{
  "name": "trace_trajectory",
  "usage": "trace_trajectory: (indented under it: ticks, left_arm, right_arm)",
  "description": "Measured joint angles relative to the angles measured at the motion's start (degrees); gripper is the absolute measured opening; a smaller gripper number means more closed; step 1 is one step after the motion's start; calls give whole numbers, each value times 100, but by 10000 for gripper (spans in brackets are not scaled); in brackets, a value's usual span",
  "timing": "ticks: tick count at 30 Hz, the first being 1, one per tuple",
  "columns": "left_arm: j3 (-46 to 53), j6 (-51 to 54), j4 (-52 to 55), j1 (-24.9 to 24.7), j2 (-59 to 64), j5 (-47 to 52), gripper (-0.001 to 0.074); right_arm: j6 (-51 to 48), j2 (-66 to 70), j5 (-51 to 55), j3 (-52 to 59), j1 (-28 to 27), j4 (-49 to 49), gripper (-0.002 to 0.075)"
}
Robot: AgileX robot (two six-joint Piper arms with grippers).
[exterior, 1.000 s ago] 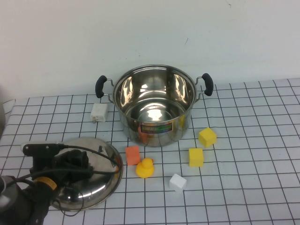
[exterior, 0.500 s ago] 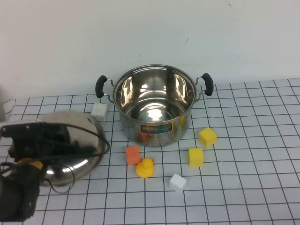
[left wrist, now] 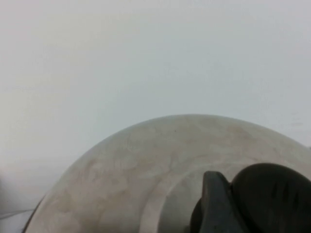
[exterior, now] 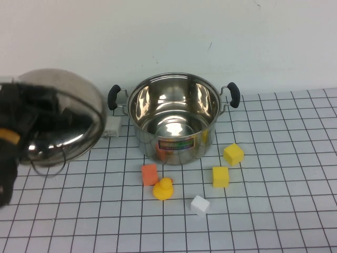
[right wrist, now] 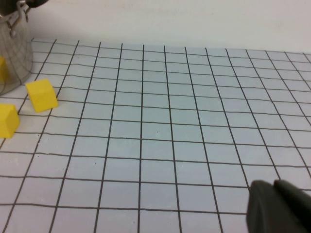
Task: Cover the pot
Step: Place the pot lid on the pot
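High view: pot [exterior: 174, 118] uncovered, upright near counter's far edge, centre. Left gripper [exterior: 39, 113] grasping lid [exterior: 63, 118] aloft over far-left corner. Right gripper [right wrist: 282, 208] over right side; jaws shut.

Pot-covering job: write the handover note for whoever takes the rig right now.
Left gripper: at the table's far left, carrying the lid in the air by its knob, left of the pot.
Right gripper: low over bare grid cloth to the right, holding nothing; shut.
Pot: upright at centre back, open and empty.
Done: lid picked up.
Left: carry it over the pot, lower it onto the rim, release.
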Motion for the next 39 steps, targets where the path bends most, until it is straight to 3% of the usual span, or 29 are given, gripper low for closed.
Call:
trace_trajectory:
  ticks: [5, 11, 19, 27, 39]
  left_arm:
    - [-1177, -1525, 1446, -187, 23, 1494, 330]
    - [-2391, -2668, 2788, -653, 750, 1747, 330]
    - [-3853, -2809, 3366, -1350, 2262, 2177, 330]
    - [-5027, -2845, 3434, -1605, 3335, 2533, 330]
    - [-5176, -2955, 3486, -1659, 3819, 2238, 330]
  right_arm:
    - [0, 0, 0, 0, 0, 0, 9]
    - [0, 0, 0, 0, 0, 0, 9]
    - [0, 0, 0, 0, 0, 0, 9]
    - [0, 0, 0, 0, 0, 0, 9]
    - [0, 0, 0, 0, 0, 0, 9]
